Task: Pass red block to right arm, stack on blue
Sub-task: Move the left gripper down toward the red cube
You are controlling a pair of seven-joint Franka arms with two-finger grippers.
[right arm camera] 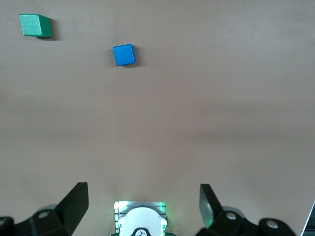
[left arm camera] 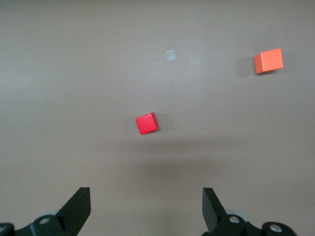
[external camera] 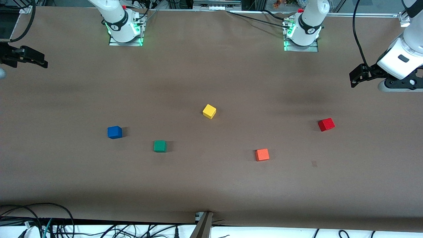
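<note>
The red block (external camera: 326, 124) lies on the brown table toward the left arm's end; it also shows in the left wrist view (left arm camera: 146, 123). My left gripper (external camera: 355, 77) hangs over bare table at that end, apart from the block. It stands open (left arm camera: 146, 191) with nothing between its fingers. The blue cube (external camera: 114, 132) sits toward the right arm's end and appears in the right wrist view (right arm camera: 123, 54). My right gripper (external camera: 41, 59) hovers over the table's edge at that end, open (right arm camera: 143, 187) and empty.
An orange cube (external camera: 262, 154) (left arm camera: 268, 61) lies nearer the front camera than the red block. A green cube (external camera: 160, 146) (right arm camera: 34, 25) sits beside the blue one, a yellow cube (external camera: 209, 111) mid-table. A small pale mark (external camera: 314, 163) is on the cloth. Cables run along the front edge.
</note>
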